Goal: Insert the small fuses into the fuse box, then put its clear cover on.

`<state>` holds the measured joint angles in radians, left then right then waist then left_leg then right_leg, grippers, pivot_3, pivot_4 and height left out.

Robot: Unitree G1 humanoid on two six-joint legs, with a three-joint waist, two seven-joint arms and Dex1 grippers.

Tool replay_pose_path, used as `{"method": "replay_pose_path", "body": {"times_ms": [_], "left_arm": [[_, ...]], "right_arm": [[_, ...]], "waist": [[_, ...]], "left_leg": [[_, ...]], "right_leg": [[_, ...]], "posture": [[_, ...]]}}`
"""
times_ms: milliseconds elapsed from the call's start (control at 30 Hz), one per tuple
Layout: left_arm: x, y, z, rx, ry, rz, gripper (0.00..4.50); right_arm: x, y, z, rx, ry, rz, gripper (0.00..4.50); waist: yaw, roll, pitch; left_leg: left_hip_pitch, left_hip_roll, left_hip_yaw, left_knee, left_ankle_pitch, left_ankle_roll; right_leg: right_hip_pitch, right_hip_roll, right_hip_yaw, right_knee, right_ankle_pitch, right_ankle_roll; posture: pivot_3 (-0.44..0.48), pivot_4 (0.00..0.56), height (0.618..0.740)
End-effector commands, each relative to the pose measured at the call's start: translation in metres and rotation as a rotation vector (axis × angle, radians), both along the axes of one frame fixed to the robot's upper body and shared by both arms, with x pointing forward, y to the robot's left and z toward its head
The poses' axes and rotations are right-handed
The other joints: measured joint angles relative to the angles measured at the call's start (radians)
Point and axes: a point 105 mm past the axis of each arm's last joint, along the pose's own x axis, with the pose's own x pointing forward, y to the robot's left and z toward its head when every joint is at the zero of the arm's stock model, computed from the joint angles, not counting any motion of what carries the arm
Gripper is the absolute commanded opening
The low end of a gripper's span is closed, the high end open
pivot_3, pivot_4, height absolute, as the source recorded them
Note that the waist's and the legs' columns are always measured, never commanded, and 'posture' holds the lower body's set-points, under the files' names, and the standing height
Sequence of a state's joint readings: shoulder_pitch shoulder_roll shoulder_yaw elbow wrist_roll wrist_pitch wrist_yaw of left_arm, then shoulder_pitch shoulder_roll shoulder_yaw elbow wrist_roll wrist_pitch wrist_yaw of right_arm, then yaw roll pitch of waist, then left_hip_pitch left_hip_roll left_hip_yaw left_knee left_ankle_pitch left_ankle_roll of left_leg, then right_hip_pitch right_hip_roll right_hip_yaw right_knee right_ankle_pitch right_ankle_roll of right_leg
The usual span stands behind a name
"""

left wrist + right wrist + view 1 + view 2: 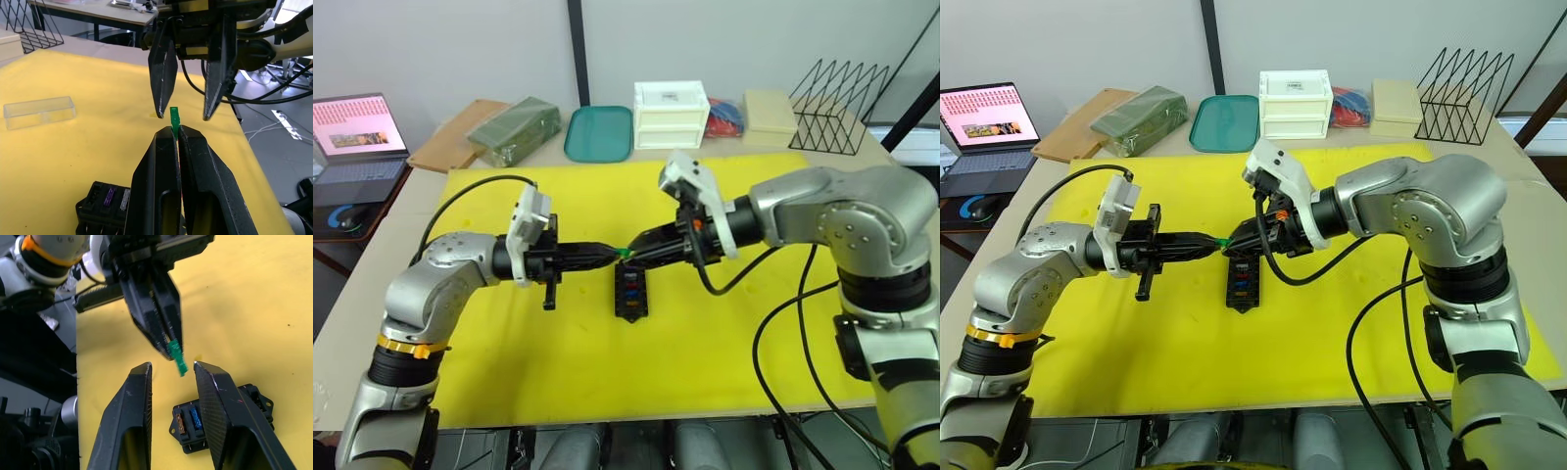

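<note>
- The left gripper [175,131] has its fingers [156,166] clenched on the green fuse [174,117], which sticks out past the fingertips, held above the yellow mat [509,372].
- The right gripper [172,366] faces it tip to tip with its fingers [132,396] released and spread; the green fuse sits in the gap between them, touching neither finger as far as can be seen.
- The fuse box [631,292] lies on the mat just below and beyond the two sets of fingertips, with blue, red and tan fuses already seated in some slots; a purple one shows in the left wrist view.
- The clear cover [39,111] lies flat on the mat, well apart from the left fingers and off to one side of the right gripper.
- Bare mat surrounds the fuse box on all sides, with open room out to the mat's edges; the only things close to either gripper are the other gripper, the fuse box below and the trailing black cables [773,323].
- Along the far edge of the counter [372,264], well beyond the fingers, stand a teal tray [599,133], a white drawer box [671,115], a black wire rack [837,106] and a green box [517,128]; a laptop [357,137] sits off the counter's left side.
</note>
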<state>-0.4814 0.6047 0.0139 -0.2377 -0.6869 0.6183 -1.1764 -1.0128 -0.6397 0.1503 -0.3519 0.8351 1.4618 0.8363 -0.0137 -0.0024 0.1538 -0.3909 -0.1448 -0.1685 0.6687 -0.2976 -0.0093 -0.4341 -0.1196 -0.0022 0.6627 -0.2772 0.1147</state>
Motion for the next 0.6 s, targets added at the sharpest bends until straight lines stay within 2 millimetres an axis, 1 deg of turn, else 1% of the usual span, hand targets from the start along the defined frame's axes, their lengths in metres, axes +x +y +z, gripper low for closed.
{"method": "replay_pose_path", "body": {"times_ms": [33, 467, 567, 600], "left_arm": [[-0.0039, -0.0026, 0.0067, -0.004, -0.042, -0.016, 0.00], [-0.0040, -0.0032, 0.0060, 0.002, -0.042, -0.019, 0.00], [-0.0032, -0.0035, 0.0066, 0.000, -0.044, -0.017, 0.00], [-0.0031, -0.0036, 0.0068, 0.000, -0.045, -0.017, 0.00]], "right_arm": [[-0.0039, 0.0017, 0.0065, 0.011, -0.045, 0.025, 1.39], [-0.0014, 0.0031, 0.0077, 0.022, -0.059, 0.015, 1.39], [-0.0015, 0.0031, 0.0067, 0.019, -0.060, 0.016, 0.87], [-0.0016, 0.0030, 0.0061, 0.016, -0.060, 0.016, 0.56]], "waist": [[0.000, 0.000, 0.000], [0.000, 0.000, 0.000], [0.000, 0.000, 0.000], [0.000, 0.000, 0.000]], "left_leg": [[0.000, 0.000, 0.000, 0.000, 0.000, 0.000], [0.000, 0.000, 0.000, 0.000, 0.000, 0.000], [0.000, 0.000, 0.000, 0.000, 0.000, 0.000], [0.000, 0.000, 0.000, 0.000, 0.000, 0.000]], "right_leg": [[0.000, 0.000, 0.000, 0.000, 0.000, 0.000], [0.000, 0.000, 0.000, 0.000, 0.000, 0.000], [0.000, 0.000, 0.000, 0.000, 0.000, 0.000], [0.000, 0.000, 0.000, 0.000, 0.000, 0.000]], "posture": [[0.000, 0.150, 0.740], [0.000, 0.150, 0.740], [0.000, 0.150, 0.740], [0.000, 0.150, 0.740]]}}
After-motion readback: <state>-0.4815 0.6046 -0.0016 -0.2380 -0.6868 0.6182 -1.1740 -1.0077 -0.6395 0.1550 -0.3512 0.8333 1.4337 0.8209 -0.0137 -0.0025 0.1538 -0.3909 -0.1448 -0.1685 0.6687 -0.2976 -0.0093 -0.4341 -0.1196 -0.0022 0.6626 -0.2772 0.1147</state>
